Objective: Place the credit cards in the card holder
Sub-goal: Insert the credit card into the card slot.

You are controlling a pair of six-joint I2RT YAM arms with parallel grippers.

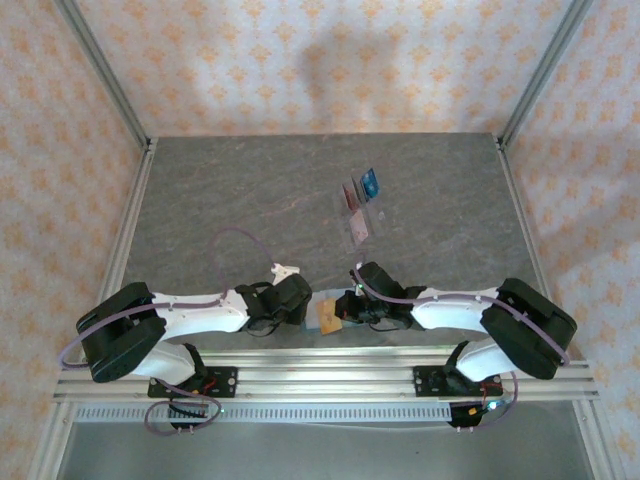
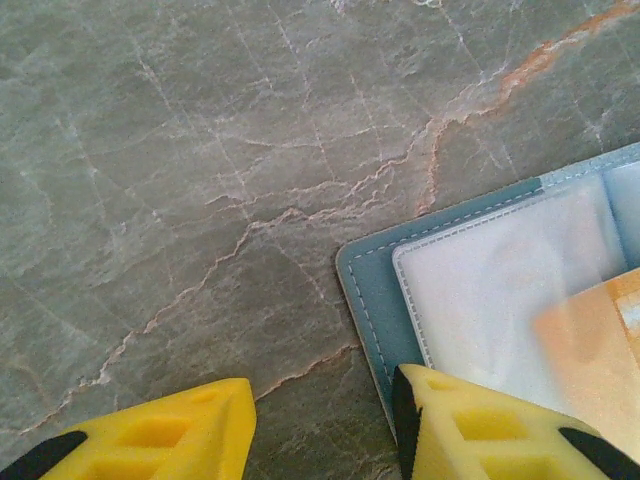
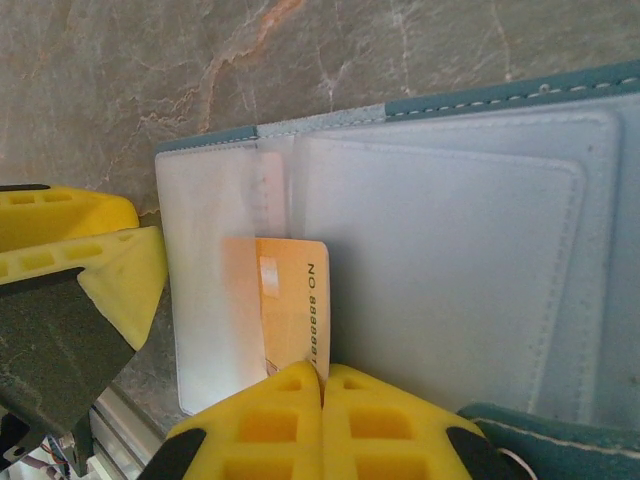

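Card holder (image 3: 450, 250) lies open at the near edge of the table (image 1: 230, 200), between the two arms. Right gripper (image 3: 322, 400) pinches the orange card (image 3: 295, 300) with fingers fully closed, the card partly under a frosted pocket. Left gripper (image 2: 322, 405) stands partly open and empty, one finger over the holder's corner. Other cards (image 1: 362, 187) sit in a clear rack (image 1: 358, 225) farther back.
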